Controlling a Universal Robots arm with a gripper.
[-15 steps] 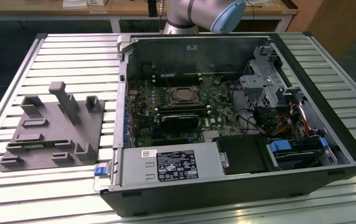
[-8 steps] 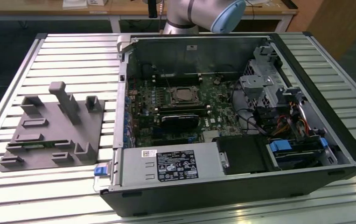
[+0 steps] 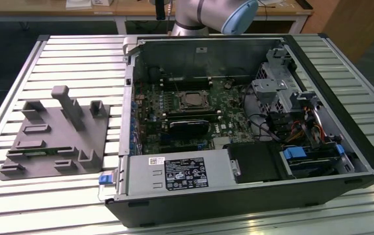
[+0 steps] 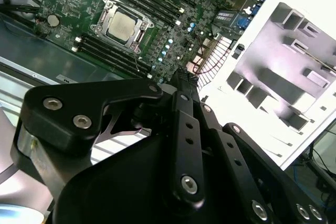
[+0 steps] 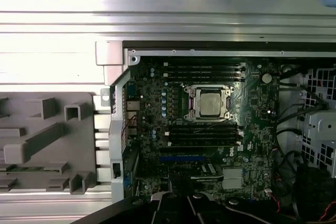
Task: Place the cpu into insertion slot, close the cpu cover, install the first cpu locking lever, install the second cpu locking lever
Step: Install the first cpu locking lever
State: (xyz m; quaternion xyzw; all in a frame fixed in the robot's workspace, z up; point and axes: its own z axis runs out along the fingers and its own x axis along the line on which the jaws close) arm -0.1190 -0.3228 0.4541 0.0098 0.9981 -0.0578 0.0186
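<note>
In the insertion slot (image 5: 187, 103) on the green board (image 5: 152, 129), we see the cpu (image 5: 210, 103) lying flat. The gripper (image 4: 184, 77) hangs above, well apart from it, its fingers pressed together.

The gripper (image 4: 184, 81) is matte black, built of rounded plates and narrow bars pinned with round silver screw heads. Just behind it sits a silvery metal band (image 4: 23, 148). The arm (image 3: 196, 14) is a smooth silver-grey tube, its joint closed by a pale blue cap (image 3: 239, 14).
</note>
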